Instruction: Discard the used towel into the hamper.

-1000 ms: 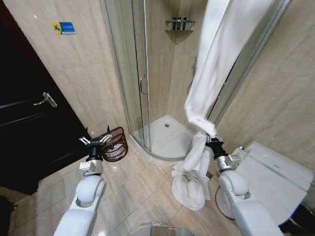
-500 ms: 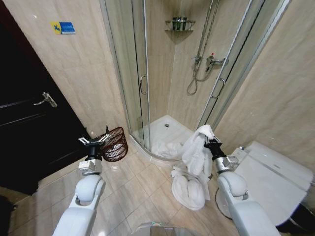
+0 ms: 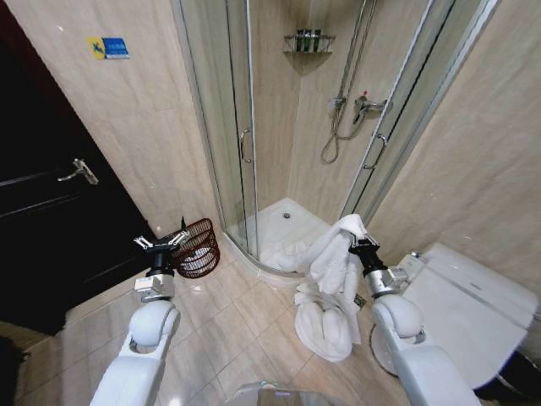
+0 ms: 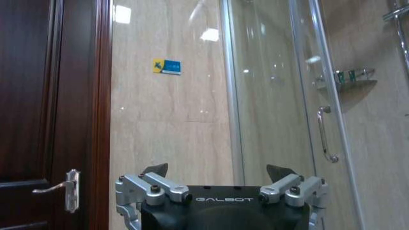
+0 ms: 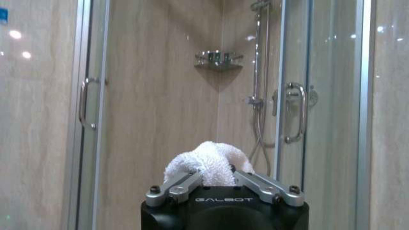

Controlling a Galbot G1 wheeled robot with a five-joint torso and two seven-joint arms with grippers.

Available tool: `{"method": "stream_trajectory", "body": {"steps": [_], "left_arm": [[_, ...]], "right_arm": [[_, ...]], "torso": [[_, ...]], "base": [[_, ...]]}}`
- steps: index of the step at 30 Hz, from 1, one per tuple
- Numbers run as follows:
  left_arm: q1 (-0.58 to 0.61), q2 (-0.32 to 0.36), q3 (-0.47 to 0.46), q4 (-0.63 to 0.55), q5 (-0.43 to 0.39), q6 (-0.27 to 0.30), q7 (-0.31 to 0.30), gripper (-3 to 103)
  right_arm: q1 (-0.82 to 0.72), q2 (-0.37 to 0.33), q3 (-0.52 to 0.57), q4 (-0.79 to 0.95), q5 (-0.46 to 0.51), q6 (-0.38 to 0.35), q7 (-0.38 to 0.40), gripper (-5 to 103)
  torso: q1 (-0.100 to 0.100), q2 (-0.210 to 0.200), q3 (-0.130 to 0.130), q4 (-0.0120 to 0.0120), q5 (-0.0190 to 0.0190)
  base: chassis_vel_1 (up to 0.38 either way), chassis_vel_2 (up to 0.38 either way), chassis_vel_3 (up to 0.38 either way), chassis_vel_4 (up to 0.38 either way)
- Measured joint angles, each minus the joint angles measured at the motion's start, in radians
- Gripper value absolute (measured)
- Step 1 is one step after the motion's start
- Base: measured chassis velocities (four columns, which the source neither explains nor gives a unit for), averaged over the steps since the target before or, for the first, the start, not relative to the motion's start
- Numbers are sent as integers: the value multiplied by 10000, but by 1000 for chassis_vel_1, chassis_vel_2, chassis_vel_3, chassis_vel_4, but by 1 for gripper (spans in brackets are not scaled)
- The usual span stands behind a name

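Note:
My right gripper [image 3: 362, 243] is shut on a fold of the white towel [image 3: 331, 279]; the towel drapes from it over the shower's curved step and piles on the floor tiles. In the right wrist view a tuft of towel [image 5: 210, 164] bulges between the closed fingers [image 5: 179, 184] of the gripper [image 5: 219, 178]. The hamper [image 3: 197, 249], a dark reddish-brown openwork basket, leans by the wall at the left of the shower. My left gripper [image 3: 162, 243] hovers open just in front of the hamper, holding nothing, and the left wrist view shows its spread fingertips [image 4: 155, 169].
A glass shower enclosure [image 3: 245, 135] with a handle stands straight ahead, its white tray [image 3: 292, 227] behind the towel. A dark wooden door [image 3: 51, 194] is at the left. A white toilet [image 3: 469, 296] sits at the right. Bare floor tiles [image 3: 228, 321] lie between my arms.
The towel, hanging high over the shower door a second ago, has dropped down onto the step and floor. My right gripper still holds it. The left arm has not moved.

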Motion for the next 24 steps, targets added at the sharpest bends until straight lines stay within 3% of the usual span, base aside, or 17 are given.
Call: {"method": "stream_trajectory", "body": {"steps": [13,24], "left_arm": [[-5,-80,59,-47,10,31,-36,100],[21,-179,84,-25,12,10,-22,100]], "right_arm": [[-468,-1140,985,1713,1515,-878,203,4],[-494,-2536,1713,3814,3154,-1512,1151,4]], "torso": [[0,0,0,0,2],[-1,2,-1,1,-2]], "base": [[0,0,0,0],[0,0,0,0]]}}
